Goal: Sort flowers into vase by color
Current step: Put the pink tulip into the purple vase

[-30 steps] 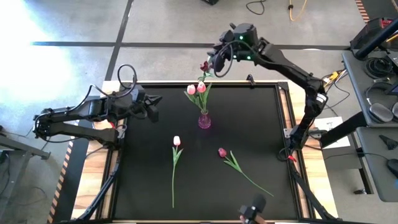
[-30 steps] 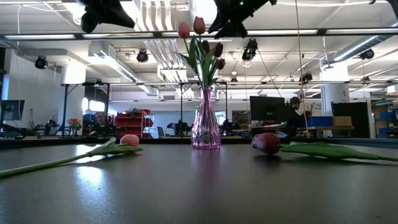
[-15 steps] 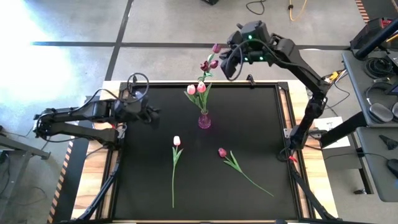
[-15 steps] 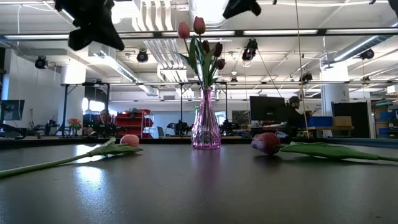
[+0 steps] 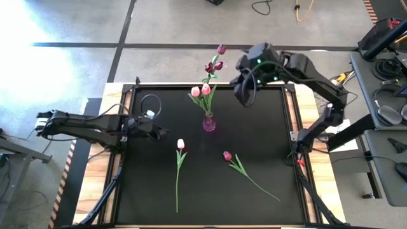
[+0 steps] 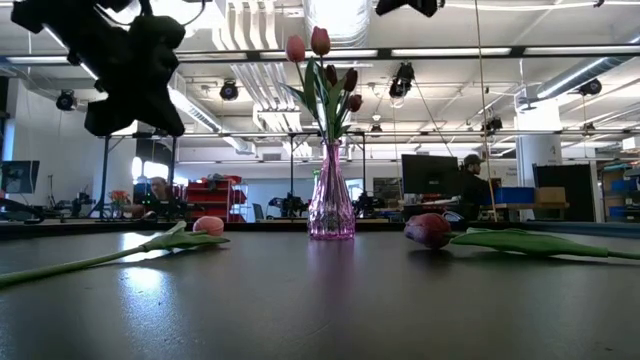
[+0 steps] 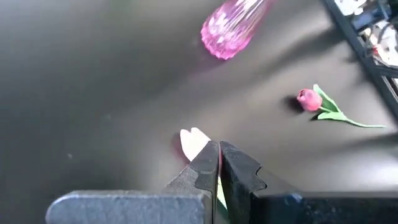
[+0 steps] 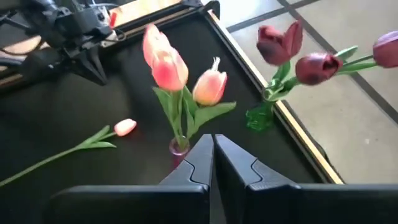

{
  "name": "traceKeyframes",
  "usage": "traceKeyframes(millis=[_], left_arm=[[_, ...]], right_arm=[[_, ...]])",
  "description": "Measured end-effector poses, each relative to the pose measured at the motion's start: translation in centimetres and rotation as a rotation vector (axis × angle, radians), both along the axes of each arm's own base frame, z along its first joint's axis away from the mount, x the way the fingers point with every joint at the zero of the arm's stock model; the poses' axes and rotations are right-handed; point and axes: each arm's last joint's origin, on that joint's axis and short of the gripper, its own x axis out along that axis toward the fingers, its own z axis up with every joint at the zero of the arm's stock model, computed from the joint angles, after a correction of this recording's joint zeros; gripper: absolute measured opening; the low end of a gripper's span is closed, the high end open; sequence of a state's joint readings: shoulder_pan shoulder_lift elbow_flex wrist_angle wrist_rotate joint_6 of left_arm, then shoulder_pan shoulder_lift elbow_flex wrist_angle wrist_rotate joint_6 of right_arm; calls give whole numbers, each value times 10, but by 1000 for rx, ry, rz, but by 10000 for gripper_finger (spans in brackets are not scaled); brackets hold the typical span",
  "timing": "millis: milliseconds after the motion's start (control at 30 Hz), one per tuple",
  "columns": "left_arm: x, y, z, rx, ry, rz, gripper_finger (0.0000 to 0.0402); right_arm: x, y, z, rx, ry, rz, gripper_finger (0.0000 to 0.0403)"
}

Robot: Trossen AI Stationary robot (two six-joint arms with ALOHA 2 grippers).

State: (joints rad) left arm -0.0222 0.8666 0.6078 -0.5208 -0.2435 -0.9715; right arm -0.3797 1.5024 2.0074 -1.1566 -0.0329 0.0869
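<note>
A pink vase (image 5: 208, 123) stands mid-table with light pink tulips (image 5: 201, 90) in it. Behind it, at the table's far edge, a green vase (image 8: 260, 117) holds dark maroon tulips (image 5: 215, 60). A light pink tulip (image 5: 180, 144) and a dark pink tulip (image 5: 227, 155) lie flat on the black table, stems toward the near edge. My left gripper (image 5: 166, 132) is shut and hovers above the table just left of the lying light pink head (image 7: 194, 142). My right gripper (image 5: 243, 100) is shut, high up to the right of the vases.
The black table top (image 5: 254, 140) has a raised frame along its edges. Beyond the table, in the low view, are desks, monitors and a person (image 6: 470, 185) in the room. Free table room lies right of the vases and along the near edge.
My right gripper has drawn away from the maroon tulips toward the table's right and near side and has shut; a maroon head it covered now stands free above the far edge. My left gripper has moved down and toward the near edge, toward the lying light pink tulip.
</note>
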Motion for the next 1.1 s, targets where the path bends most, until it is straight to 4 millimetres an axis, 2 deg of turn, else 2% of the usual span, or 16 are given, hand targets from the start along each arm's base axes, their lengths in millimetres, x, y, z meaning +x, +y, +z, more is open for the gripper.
traceKeyframes(millis=[233, 433, 567, 667, 800, 933, 1100], left_arm=[[12, -17, -6, -83, 10, 134, 0], [43, -43, -6, -185, 144, 200, 0], [70, -65, -9, -287, 331, 226, 0], [91, -79, -9, -360, 406, 257, 0], [113, -88, -16, -427, 468, 329, 5], [127, -94, -26, -455, 505, 346, 38], [134, -95, -42, -483, 578, 354, 102]], right_arm=[[-19, -8, -60, 42, -123, 81, 9], [-54, -9, -94, 90, -139, 73, 9], [-72, -5, -99, 74, -146, 89, 9], [-82, -3, -99, 59, -164, 124, 9], [-91, 0, -97, 43, -186, 173, 9], [-95, 0, -94, 39, -212, 232, 9], [-96, -1, -93, 26, -220, 265, 9]])
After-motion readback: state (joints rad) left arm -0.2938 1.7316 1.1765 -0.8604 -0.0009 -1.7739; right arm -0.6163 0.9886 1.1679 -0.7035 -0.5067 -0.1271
